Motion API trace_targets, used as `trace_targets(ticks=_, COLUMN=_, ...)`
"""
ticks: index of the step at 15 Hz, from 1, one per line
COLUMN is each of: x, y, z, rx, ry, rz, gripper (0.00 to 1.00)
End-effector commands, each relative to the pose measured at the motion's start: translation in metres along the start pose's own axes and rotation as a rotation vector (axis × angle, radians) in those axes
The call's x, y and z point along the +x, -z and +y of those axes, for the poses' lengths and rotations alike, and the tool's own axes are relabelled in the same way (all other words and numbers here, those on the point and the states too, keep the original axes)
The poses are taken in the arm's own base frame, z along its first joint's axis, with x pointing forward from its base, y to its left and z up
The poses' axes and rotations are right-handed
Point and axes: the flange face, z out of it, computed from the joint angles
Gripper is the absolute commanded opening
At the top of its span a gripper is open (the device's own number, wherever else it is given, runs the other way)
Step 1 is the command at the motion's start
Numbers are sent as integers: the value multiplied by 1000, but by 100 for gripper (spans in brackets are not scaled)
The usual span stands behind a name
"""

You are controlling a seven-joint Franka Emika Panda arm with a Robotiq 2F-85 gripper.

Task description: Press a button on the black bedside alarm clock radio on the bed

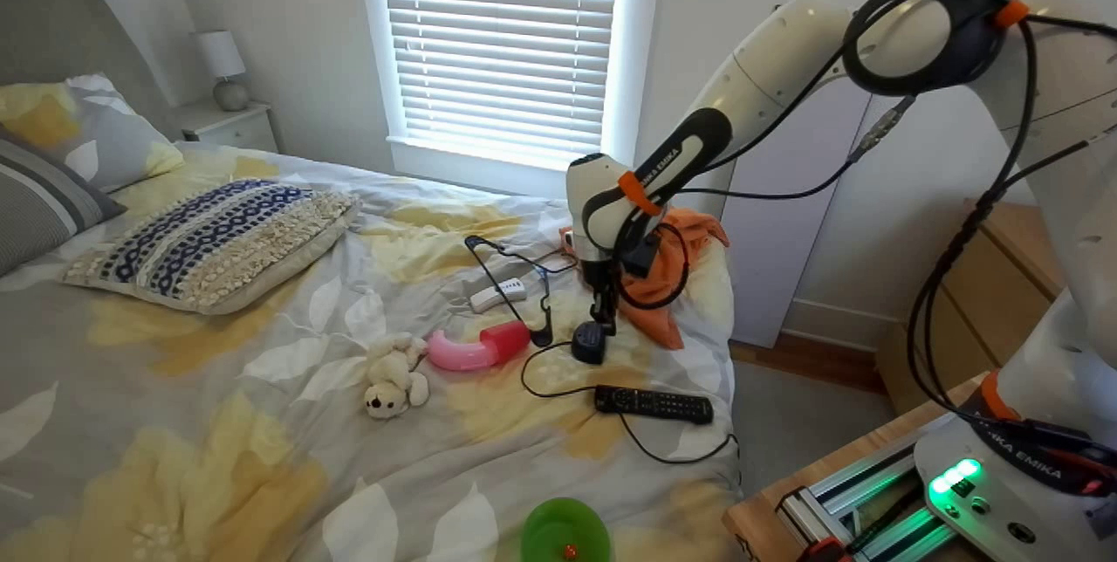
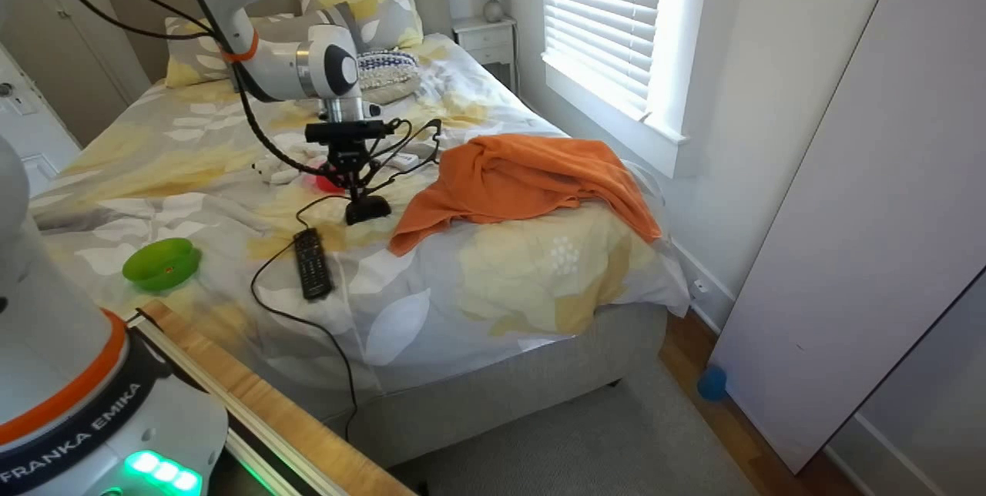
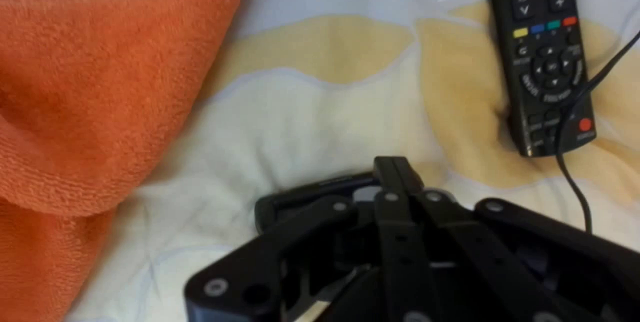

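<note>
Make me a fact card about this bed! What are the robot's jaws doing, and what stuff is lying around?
Place: floral-covered bed
Jaws: closed, pointing down at the black alarm clock
Pressed: can't tell from here
Gadget: black remote control, with a cord across one end
Cloth: orange towel, crumpled
Dish: green bowl
Toy: cream plush toy, lying down

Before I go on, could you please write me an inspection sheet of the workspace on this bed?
Surface: bed, floral-covered and wrinkled.
Job's things: black alarm clock radio, on the bed.
Clutter: black TV remote, orange towel, green bowl, cream plush toy, pink-and-red curved object, black hanger, small white device, blue-patterned pillow.
Gripper: shut, at the clock radio; contact cannot be told.
Cables: black cord crosses the remote and runs over the bed's edge.
Surroundings: nightstand with lamp; window blinds lowered.
</note>
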Motion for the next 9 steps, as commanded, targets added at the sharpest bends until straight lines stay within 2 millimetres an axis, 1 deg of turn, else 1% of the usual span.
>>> trace_targets(ticks=1, x=-43, y=16, z=-30, rx=-87, ry=-17, rz=18, gripper=27)
trace_targets(ticks=2, x=-52, y=22, z=-36, rx=-107, ry=-16, rz=25, gripper=32)
trace_targets(ticks=5, x=-75, y=39, z=-53, rx=-169, ry=18, rz=58, gripper=55)
trace_targets(ticks=9, x=-104, y=66, z=-70, rx=-253, ry=51, rz=122, gripper=84)
